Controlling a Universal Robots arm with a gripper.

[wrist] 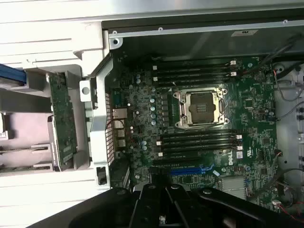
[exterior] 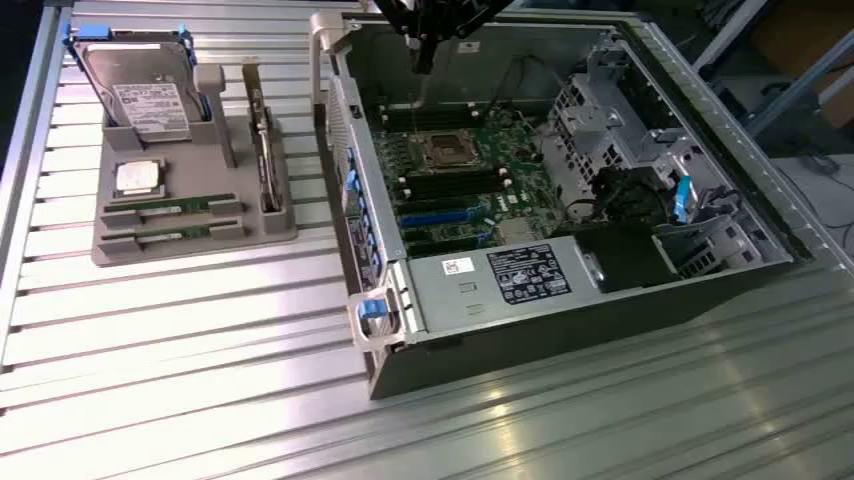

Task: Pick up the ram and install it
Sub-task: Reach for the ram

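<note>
Exterior view, gripper (exterior: 424, 58): hangs over the far end of the open computer case (exterior: 601, 315), above the board. The fingers are drawn together and nothing shows between them.
Exterior view, the ram (exterior: 171, 208): lies flat in its groove at the near end of the grey tray (exterior: 160, 256), well apart from the gripper, on the exterior view's left.
Exterior view, second stick (exterior: 171, 234): lies in the next groove just beside the ram, so both are in the tray.
Exterior view, other parts: the hard drive (exterior: 140, 95) stands at the tray's far end. The processor chip (exterior: 138, 177) sits between it and the sticks.
Wrist view, gripper (wrist: 164, 211): dark fingers closed together, no green stick seen in them.
Wrist view, motherboard (wrist: 142, 109): lies directly under the wrist.
Wrist view, memory slots (wrist: 194, 71): the long dark slots on both sides of the processor socket (wrist: 202, 107) look empty.
Progress: by these pictures the task is at its very start. No stick is lifted and none is seated, so both the pick-up and the install are left.
</note>
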